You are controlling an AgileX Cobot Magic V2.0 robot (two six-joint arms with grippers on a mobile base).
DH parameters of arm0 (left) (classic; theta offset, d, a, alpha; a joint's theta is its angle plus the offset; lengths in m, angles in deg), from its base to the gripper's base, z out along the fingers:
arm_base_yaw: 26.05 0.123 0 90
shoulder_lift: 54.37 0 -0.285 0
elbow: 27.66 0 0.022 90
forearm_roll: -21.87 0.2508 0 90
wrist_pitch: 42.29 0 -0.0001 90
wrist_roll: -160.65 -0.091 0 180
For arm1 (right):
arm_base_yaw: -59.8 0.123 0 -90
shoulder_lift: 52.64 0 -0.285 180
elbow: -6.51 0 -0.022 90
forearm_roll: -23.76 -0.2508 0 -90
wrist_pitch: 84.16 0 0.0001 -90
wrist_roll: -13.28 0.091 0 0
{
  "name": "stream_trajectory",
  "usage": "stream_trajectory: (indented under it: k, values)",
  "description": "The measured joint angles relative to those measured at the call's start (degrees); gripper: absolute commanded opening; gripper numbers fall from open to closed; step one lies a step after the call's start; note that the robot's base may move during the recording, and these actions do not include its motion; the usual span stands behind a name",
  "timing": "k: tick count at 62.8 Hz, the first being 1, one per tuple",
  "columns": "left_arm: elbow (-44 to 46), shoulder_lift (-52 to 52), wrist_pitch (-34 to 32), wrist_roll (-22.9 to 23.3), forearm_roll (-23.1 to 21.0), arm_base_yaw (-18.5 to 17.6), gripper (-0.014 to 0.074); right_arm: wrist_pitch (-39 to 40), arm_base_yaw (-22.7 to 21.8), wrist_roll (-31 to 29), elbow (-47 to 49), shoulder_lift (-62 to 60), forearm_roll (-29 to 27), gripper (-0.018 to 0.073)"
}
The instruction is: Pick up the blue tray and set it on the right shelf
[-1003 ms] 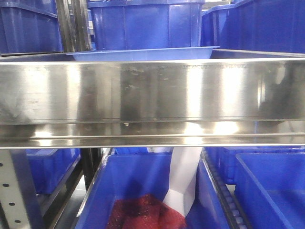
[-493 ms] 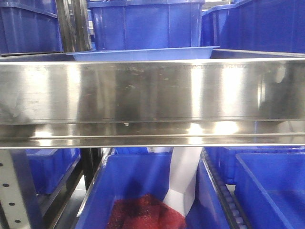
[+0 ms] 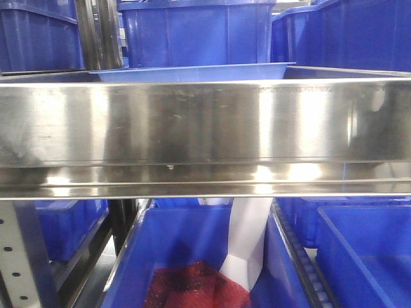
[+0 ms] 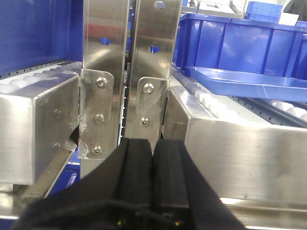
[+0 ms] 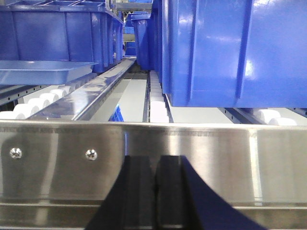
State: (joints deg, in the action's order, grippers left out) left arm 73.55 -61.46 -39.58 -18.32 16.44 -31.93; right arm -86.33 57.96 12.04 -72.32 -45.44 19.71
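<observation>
Both grippers, left [image 4: 152,158] and right [image 5: 154,179], clenched empty; blue tray [image 3: 192,72] sits empty on right shelf [image 3: 205,128].

I count one shallow periwinkle-blue plastic tray [image 3: 192,72] at 12 o'clock, just behind one shiny stainless-steel shelf lip [image 3: 205,128]. Behind it stand three deep dark-blue plastic bins [image 3: 192,32]; below the lip, four more. One white paper sheet [image 3: 247,237] leans at 6 o'clock. My left wrist view shows two steel uprights [image 4: 103,72] carrying five bolts [image 4: 98,118].
</observation>
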Motion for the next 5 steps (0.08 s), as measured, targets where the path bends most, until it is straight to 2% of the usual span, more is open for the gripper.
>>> stream_trajectory:
  k: [5]
  values:
    - [0.00,0.00,0.00,0.00,0.00,0.00,-0.0048,0.00,0.00,0.00,0.00,0.00,0.00,0.0052]
